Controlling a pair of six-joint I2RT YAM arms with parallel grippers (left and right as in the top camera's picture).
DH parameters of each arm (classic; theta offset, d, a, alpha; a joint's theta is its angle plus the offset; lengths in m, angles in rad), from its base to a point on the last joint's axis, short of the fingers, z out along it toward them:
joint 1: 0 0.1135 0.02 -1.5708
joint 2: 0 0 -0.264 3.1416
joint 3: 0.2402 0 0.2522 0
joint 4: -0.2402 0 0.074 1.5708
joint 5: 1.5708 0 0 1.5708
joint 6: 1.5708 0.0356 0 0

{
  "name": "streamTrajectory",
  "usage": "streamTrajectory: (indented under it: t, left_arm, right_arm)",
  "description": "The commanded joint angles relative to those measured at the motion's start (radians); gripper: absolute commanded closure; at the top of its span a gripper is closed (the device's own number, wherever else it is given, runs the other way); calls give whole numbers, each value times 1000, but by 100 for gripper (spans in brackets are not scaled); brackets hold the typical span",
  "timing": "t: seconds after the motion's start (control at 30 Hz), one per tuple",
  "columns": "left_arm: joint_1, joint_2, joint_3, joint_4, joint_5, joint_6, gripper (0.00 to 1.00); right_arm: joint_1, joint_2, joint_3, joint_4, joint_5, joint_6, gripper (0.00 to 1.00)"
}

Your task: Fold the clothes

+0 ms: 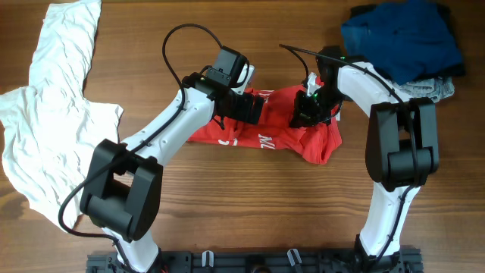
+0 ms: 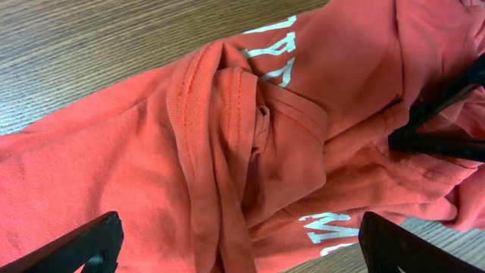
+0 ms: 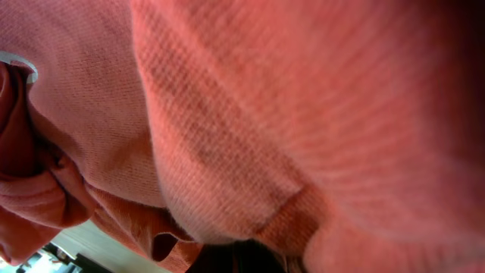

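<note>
The red T-shirt point(image 1: 276, 138) lies crumpled in a band at the table's middle, with white lettering showing. My left gripper point(image 1: 256, 108) hovers over its left part. In the left wrist view its two fingers point(image 2: 242, 250) are wide apart above the bunched collar point(image 2: 220, 114), holding nothing. My right gripper point(image 1: 305, 115) is down on the shirt's right part. The left wrist view shows its dark fingers point(image 2: 400, 136) pinched together on a fold. Red cloth point(image 3: 227, 114) fills the right wrist view and hides the jaws.
A large white shirt point(image 1: 53, 114) is spread over the table's left side. A dark blue garment point(image 1: 402, 38) lies bunched at the back right, with a grey piece point(image 1: 436, 87) beside it. Bare wood shows in front of the red shirt.
</note>
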Motion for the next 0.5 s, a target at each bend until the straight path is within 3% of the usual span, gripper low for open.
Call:
streamTrajectory:
  t: [0.0, 0.2, 0.27, 0.33, 0.37, 0.47]
  left_arm:
    - [37, -8, 34, -12, 18, -17, 0]
    - [136, -119, 43, -49, 18, -17, 0]
    - [186, -166, 43, -66, 18, -17, 0]
    - [227, -195, 43, -84, 18, -16, 0]
    - [248, -204, 43, -93, 18, -16, 0]
    - [309, -208, 43, -122, 18, -16, 0]
  right_arm:
    - [-13, -6, -1, 19, 58, -28, 96]
    - [-22, -66, 65, -41, 59, -59, 95]
    - [-27, -121, 76, -45, 64, -59, 88]
    - [-35, -179, 77, -53, 100, -58, 65]
    - [-38, -204, 77, -60, 135, -55, 47]
    - [-48, -254, 77, -98, 278, -40, 21]
